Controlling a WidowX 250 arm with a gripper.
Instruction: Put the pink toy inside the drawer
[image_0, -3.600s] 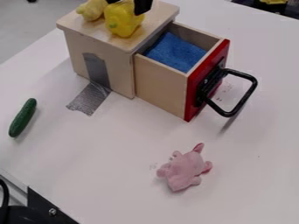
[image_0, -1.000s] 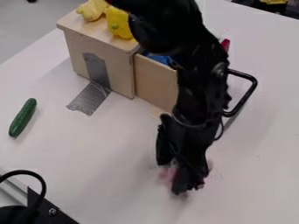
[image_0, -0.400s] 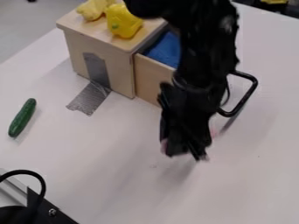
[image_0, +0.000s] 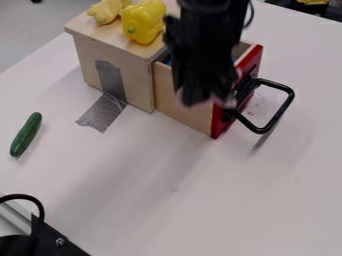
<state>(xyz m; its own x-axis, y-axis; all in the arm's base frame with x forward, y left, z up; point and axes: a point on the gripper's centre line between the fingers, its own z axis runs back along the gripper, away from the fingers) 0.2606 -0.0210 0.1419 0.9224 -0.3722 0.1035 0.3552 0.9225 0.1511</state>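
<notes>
Between the fingers of the gripper (image_0: 206, 101), the pink toy (image_0: 218, 102) is pinched, bulging out sideways.

Fixed camera, slanting downward view

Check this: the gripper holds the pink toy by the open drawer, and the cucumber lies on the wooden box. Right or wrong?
Wrong about the cucumber: the camera view shows it on the white table, apart from the wooden box. The gripper does hold the pink toy by the open drawer.
</notes>
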